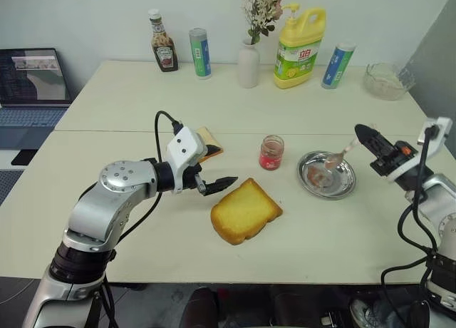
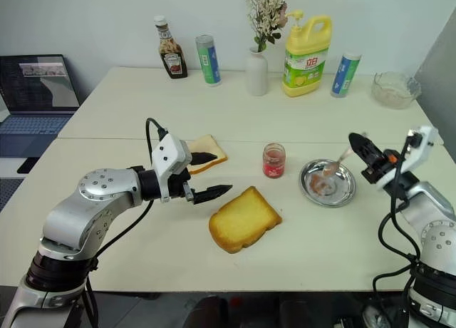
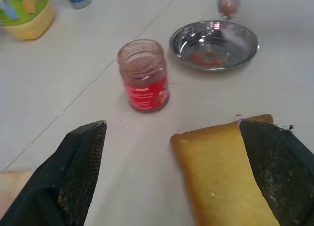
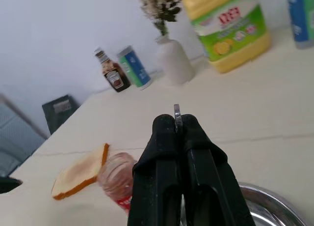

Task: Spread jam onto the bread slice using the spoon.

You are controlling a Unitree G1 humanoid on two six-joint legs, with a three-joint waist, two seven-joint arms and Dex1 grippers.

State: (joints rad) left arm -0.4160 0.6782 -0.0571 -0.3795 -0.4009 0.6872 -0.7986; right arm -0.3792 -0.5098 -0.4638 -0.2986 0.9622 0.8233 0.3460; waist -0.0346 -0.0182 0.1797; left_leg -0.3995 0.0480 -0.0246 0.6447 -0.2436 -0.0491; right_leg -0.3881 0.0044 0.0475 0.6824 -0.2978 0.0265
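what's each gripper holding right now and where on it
Right gripper is shut on the spoon, pinching its handle end. Left gripper is open, holding nothing.

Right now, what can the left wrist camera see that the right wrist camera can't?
Left wrist view alone: the thick toasted bread slice, between the open left hand.
Right wrist view alone: the ketchup bottle, the vase and the right hand shut on the spoon handle.
Both: the jam jar, the steel dish and the yellow bottle.
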